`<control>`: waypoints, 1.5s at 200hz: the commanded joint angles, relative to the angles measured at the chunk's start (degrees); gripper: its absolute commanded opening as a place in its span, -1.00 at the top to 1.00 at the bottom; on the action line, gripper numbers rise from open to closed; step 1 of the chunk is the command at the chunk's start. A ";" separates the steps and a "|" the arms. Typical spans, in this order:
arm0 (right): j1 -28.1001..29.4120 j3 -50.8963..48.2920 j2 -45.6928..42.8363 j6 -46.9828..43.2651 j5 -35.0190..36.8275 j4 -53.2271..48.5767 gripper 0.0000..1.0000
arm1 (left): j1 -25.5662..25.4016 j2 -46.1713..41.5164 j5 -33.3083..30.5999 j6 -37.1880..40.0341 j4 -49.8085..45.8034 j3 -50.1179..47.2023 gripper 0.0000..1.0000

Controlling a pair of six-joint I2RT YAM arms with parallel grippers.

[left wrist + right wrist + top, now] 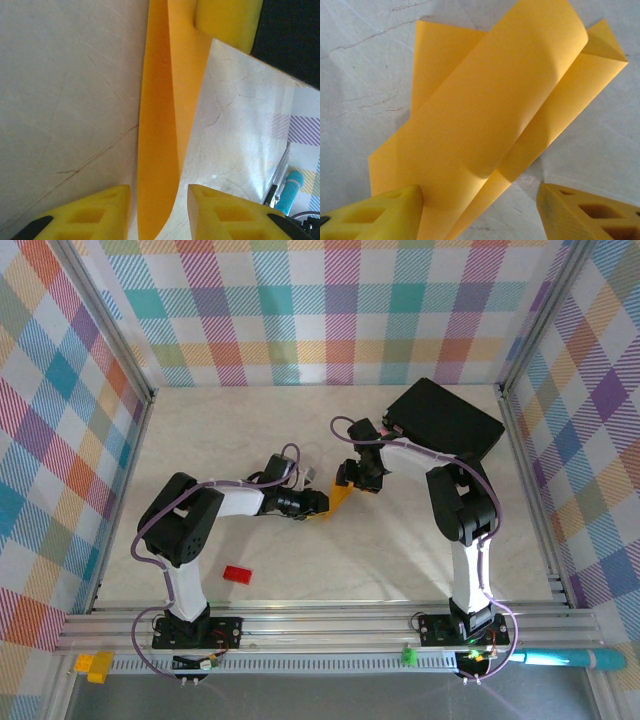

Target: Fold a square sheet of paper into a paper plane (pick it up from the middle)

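Note:
The orange-yellow paper (338,502) lies mid-table, folded lengthwise into a narrow creased shape, one flap curling up (490,115). My left gripper (322,504) reaches it from the left and my right gripper (348,480) from above right. In the left wrist view the paper (160,150) runs as a thin upright strip between the yellow fingers of the left gripper (159,200), with a gap on each side, so it stands open. My right gripper (480,200) is open wide over the paper; its left finger (385,212) touches the flap, the other stands apart. A right fingertip (227,20) shows at the strip's far end.
A black box (445,418) sits at the back right near the right arm's elbow. A small red block (237,574) lies front left. Checked walls (320,310) and an aluminium frame (300,625) close the marble table (230,430) in.

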 commanded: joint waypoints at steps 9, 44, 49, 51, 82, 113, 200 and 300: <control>0.37 -2.69 5.52 0.99 1.12 -2.55 -0.26 | -1.67 -0.92 -2.10 2.27 -4.18 2.99 0.31; 0.34 -2.73 5.69 1.16 1.20 -2.78 -0.25 | -1.97 0.92 -4.87 2.91 -7.26 3.94 0.43; 0.35 -2.78 5.71 1.20 1.28 -2.75 -0.25 | -1.97 1.05 -5.11 2.89 -7.41 3.91 0.44; 0.35 -2.80 5.69 1.16 1.24 -2.79 -0.25 | -1.97 1.13 -5.22 2.87 -7.53 3.88 0.44; 0.39 -3.13 5.88 1.23 1.45 -2.92 -0.24 | -1.97 2.15 -6.11 2.66 -8.23 3.81 0.50; 0.35 -3.66 5.97 1.38 1.47 -2.72 -0.23 | -1.97 3.28 -6.80 2.07 -8.50 3.79 0.57; 0.25 -4.60 4.33 1.83 0.96 -2.14 -0.18 | -2.47 5.88 -9.20 2.80 -12.46 3.72 0.62; -1.34 -9.95 -15.76 1.02 -8.60 4.48 -0.25 | -4.25 7.95 -14.02 6.16 -19.29 6.95 0.65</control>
